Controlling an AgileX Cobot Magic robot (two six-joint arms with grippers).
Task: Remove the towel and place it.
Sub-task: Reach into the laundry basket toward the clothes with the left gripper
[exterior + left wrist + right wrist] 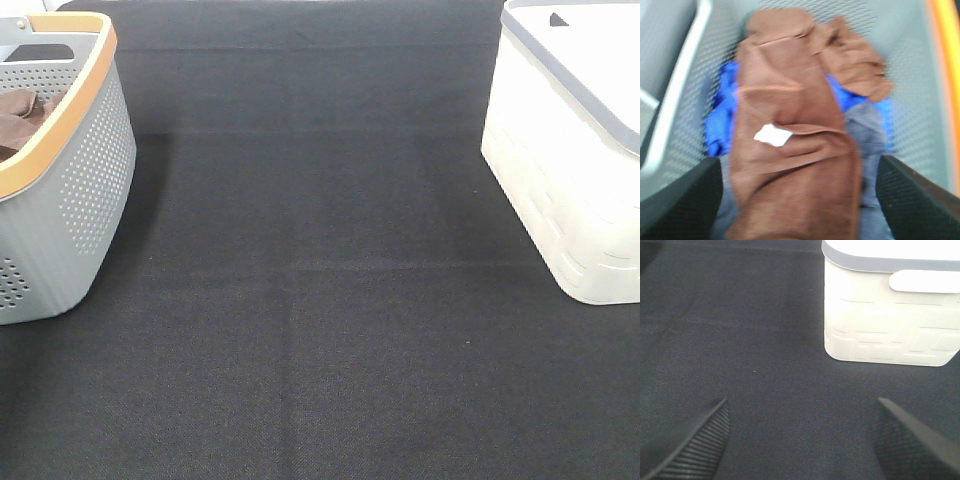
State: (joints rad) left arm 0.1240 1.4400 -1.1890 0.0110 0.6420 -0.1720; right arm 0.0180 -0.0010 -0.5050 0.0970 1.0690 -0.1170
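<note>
Towel (790,150), brown and crumpled, lies in the grey basket (80,180) at the left, atop a blue cloth (722,115) (white label up). The left gripper (797,165), spread wide over it, should sink straight and pinch only the brown fold; the right gripper (800,410), also wide and empty, hovers near the white bin (880,325).

One grey perforated plastic basket with orange rim (95,160) at upper left, one white plastic bin with grey rim (560,180) at upper right, one black woven mat (320,320), one brown terry towel (790,150), one blue cloth (722,117), one grey-blue cloth (867,147)
</note>
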